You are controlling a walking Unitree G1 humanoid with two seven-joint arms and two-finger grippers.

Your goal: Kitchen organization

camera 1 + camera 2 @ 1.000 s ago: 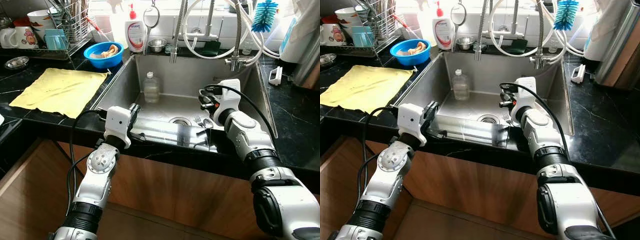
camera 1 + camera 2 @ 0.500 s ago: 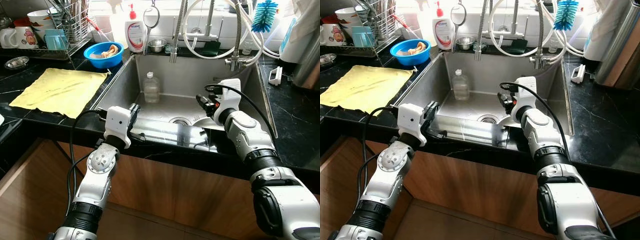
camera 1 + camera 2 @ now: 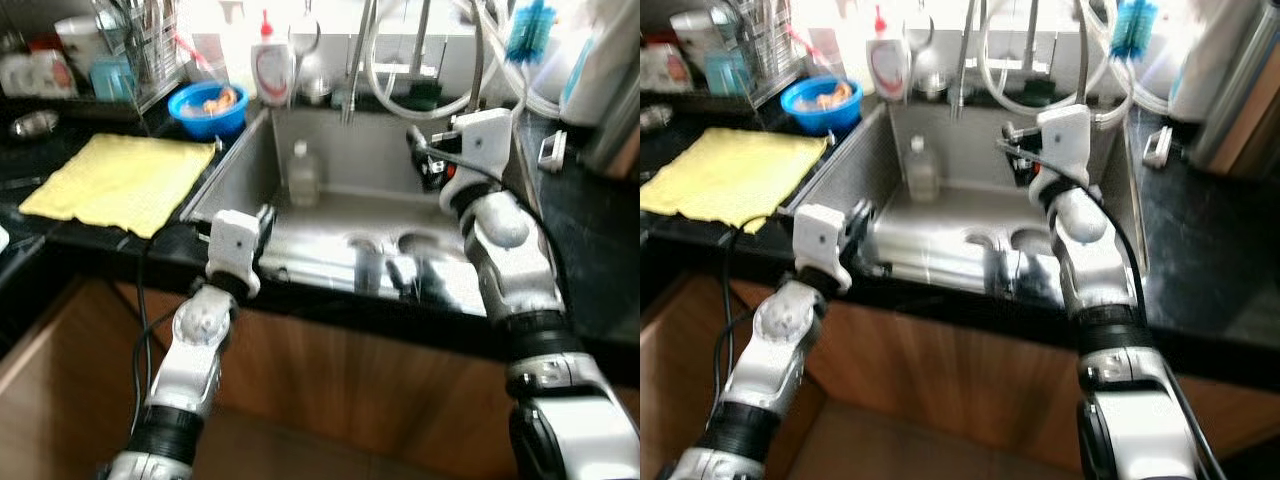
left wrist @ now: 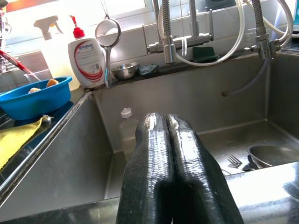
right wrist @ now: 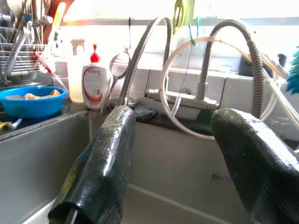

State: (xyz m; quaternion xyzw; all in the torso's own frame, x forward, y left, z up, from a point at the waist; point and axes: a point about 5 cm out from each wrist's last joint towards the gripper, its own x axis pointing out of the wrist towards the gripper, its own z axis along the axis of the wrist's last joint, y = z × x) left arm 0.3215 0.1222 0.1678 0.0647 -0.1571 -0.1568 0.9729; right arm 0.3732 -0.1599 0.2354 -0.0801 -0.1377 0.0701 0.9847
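Left wrist view: left pincer [image 4: 166, 135], fingers pressed together, holding nothing, at the near rim of the steel sink [image 4: 70, 158]. Sink contents: clear plastic bottle [image 4: 125, 133] upright by the back wall; fork [image 4: 233, 161] and metal bowl [image 4: 273, 155] on the floor. Right pincer [image 5: 187, 163]: fingers spread wide, empty, raised over the sink toward the faucet [image 5: 140, 56]. Tabletop: blue bowl [image 3: 207, 103], soap dispenser [image 3: 270, 68], yellow cloth [image 3: 120, 180].

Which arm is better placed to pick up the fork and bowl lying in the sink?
Probably the right. The right gripper hangs over the sink with jaws open. The left gripper rests at the front rim, jaws shut. The fork and bowl lie on the sink's right side.
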